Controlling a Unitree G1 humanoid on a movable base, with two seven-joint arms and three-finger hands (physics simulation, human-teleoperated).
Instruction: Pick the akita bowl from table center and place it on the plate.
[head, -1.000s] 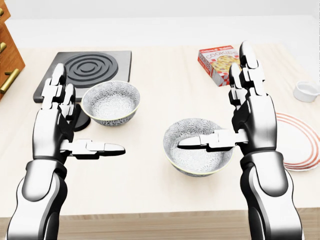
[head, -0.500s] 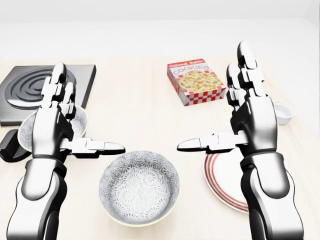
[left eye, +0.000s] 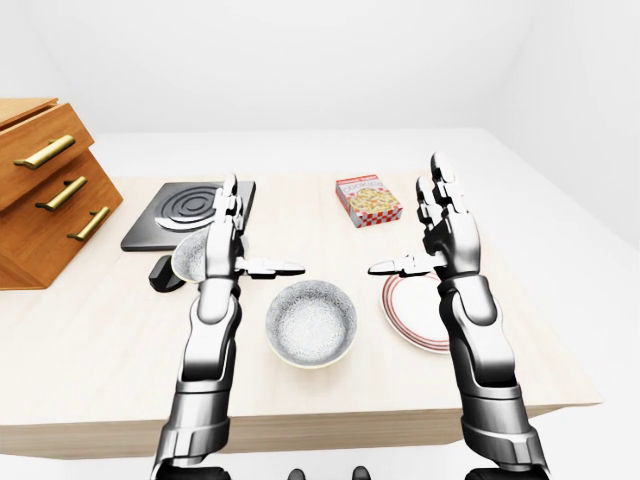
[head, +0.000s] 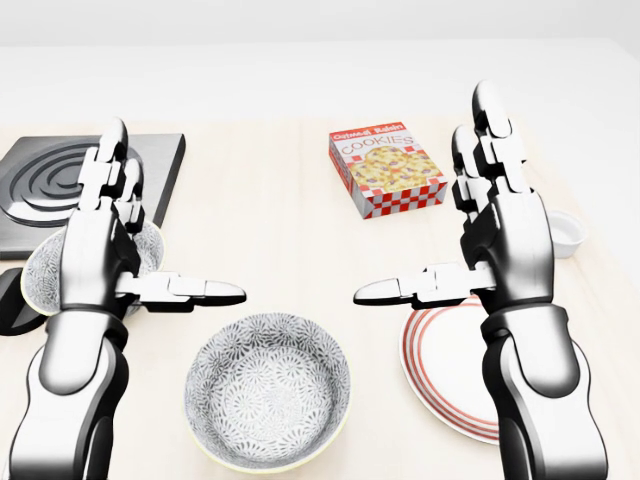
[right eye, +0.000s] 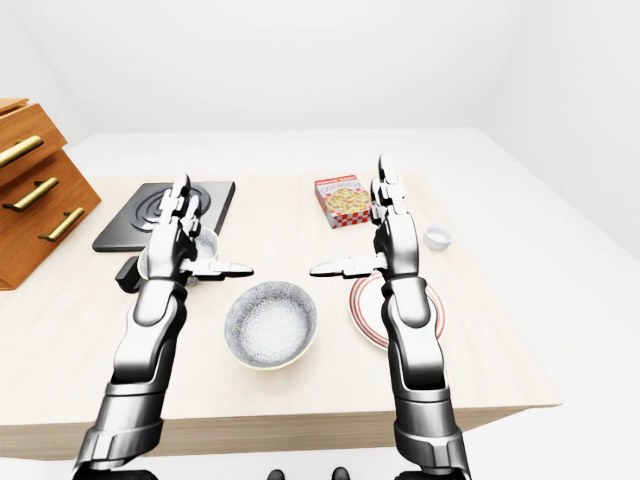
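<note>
Left-eye view: a pale wooden table (left eye: 100, 340) carries the akita bowl (left eye: 311, 322), upright and empty near the table's lower edge, between the two forearms. The red-ringed plate (left eye: 408, 312) lies just to the bowl's right, apart from it and partly hidden by the right forearm. The left hand (left eye: 225, 245) and right hand (left eye: 450, 240) are raised above the table, each fully open with fingers straight up and thumb level, pointing inward. Neither hand grasps or touches anything. A wooden drawer cabinet (left eye: 45, 200) stands at the left. To its right on the table lies a black hotplate (left eye: 180, 215), and a cookie box (left eye: 367, 200) lies flat toward the top of the table. Head view: the akita bowl sits at bottom centre, below the gap between the two thumb tips, and its patterned interior is seen from above. A second patterned bowl (head: 40, 275) is largely hidden behind the left hand, below the hotplate. The cookie box lies above the right thumb, its printed face up. Right-eye view: a small white cup (right eye: 436, 237) stands to the right of the right hand, above the plate and well apart from the akita bowl. A narrow strip of bare table separates the bowl from the plate.
</note>
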